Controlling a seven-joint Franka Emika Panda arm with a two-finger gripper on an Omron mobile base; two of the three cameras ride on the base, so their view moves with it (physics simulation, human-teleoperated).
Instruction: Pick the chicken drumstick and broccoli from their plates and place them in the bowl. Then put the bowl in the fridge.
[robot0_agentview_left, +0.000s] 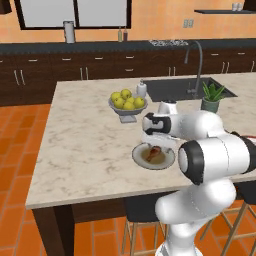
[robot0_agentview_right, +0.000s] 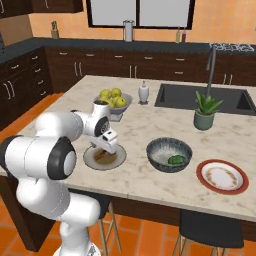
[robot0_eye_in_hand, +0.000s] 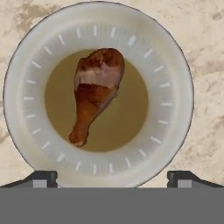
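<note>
Right base view, left to right. White Panda arm w/ dark joints bends over the marble-look island counter (robot0_agentview_right: 145, 125), hand pointing down above the grey round plate w/ brownish centre (robot0_agentview_right: 116, 160). The gripper (robot0_eye_in_hand: 112, 177) hangs over that plate, jaws spread wide, nothing between them; in the hand view its two dark fingertips (robot0_eye_in_hand: 43, 177) stand at either side of the plate's near rim, apart from the food. The small reddish-brown roasted chicken drumstick (robot0_eye_in_hand: 95, 92) lies on the plate's brown centre, fat end away from the tips, thin bone end toward them & a bit to one side. It also shows in the left base view (robot0_agentview_left: 154, 151), just under the hand.

Behind the plate: grey footed fruit bowl w/ yellow fruits (robot0_agentview_right: 113, 102), then a small white bottle (robot0_agentview_right: 144, 92).

Right of the grey plate, near but apart: round dark grey-blue ribbed bowl w/ pale speckled inside (robot0_agentview_right: 169, 154). The bright green lumpy broccoli floret (robot0_agentview_right: 175, 160) sits inside it, toward the right wall.

Further right: spiky green potted plant (robot0_agentview_right: 205, 112) beside the dark sink (robot0_agentview_right: 200, 97) w/ tall tap. Far right, near the front edge: red-orange-rimmed plate w/ white centre (robot0_agentview_right: 222, 176), nothing on it.
</note>
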